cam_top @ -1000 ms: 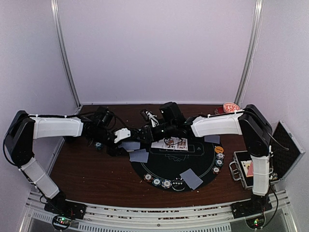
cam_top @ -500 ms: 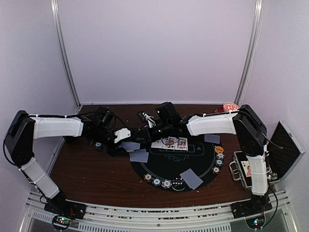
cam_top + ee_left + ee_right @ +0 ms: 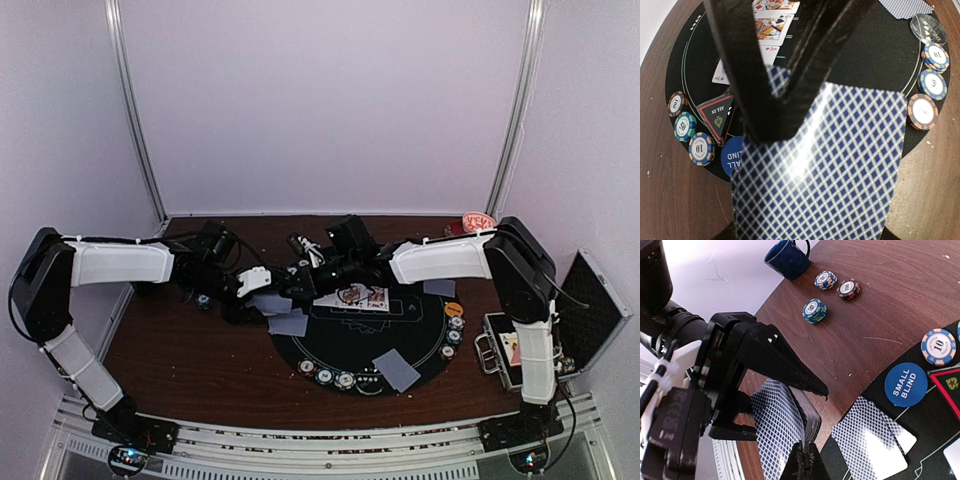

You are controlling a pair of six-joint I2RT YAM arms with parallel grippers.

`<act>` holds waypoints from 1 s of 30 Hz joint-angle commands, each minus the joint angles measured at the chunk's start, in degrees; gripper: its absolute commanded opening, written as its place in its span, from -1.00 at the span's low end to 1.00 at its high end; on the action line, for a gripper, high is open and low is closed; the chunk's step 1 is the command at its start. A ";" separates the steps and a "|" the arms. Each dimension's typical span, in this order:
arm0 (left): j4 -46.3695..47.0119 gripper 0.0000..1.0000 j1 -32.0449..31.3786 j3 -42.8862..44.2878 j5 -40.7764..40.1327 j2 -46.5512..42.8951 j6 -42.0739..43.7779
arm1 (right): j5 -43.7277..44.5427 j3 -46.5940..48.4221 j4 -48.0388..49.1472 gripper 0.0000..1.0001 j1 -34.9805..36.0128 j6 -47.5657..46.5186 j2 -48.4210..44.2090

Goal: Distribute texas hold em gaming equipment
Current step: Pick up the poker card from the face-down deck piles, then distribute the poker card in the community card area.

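My left gripper (image 3: 258, 288) is shut on a deck of grey-blue-backed playing cards (image 3: 807, 412), held on edge just left of the round black mat (image 3: 350, 345). My right gripper (image 3: 803, 454) has reached across to the deck and is shut on the top card (image 3: 777, 422), which peels slightly away from the rest. In the left wrist view that card's back (image 3: 830, 170) fills the lower frame and hides my own fingers. Face-up cards (image 3: 355, 296) lie on the mat's far side, and face-down cards (image 3: 397, 370) (image 3: 288, 323) near its rim. Chips (image 3: 325, 376) (image 3: 455, 325) line the mat's edge.
A blue mug (image 3: 787, 257) and three chip stacks (image 3: 814, 310) stand on the wood to the left. The blue small-blind disc (image 3: 905, 383) and red all-in triangle (image 3: 717, 114) sit on the mat. An open metal case (image 3: 560, 330) is at the right and a cup and saucer (image 3: 479, 221) at the back right.
My right gripper has moved left to the deck, and its jaws have gone from open to shut on the top card. The left arm has held still.
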 commanded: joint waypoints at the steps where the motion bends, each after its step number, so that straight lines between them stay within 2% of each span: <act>1: 0.10 0.22 0.22 1.55 0.73 0.20 0.45 | 0.94 -4.61 4.49 -1.00 -1.06 2.36 -5.80; 5: 0.16 0.22 0.17 1.54 0.73 0.09 0.37 | 3.22 -10.95 9.75 -1.00 -2.35 5.22 -10.47; 9: 0.13 0.22 0.23 1.63 0.55 0.18 0.19 | 9.86 -21.16 17.76 -1.00 -3.99 10.29 -17.62; 15: 0.15 0.22 0.22 1.85 0.55 0.55 -0.04 | 32.00 -40.02 27.02 -1.00 -4.26 18.43 -29.06; 20: 0.16 0.22 0.22 1.90 0.53 0.48 -0.16 | 47.18 -53.68 36.65 -1.00 -4.05 25.14 -35.14; 24: 0.14 0.22 0.23 1.95 0.56 0.69 -0.25 | 57.35 -59.12 38.94 -1.00 -3.79 27.97 -37.57; 30: 0.22 0.22 0.18 1.98 0.55 0.72 -0.25 | 66.03 -62.52 39.24 -1.00 -3.56 31.30 -37.21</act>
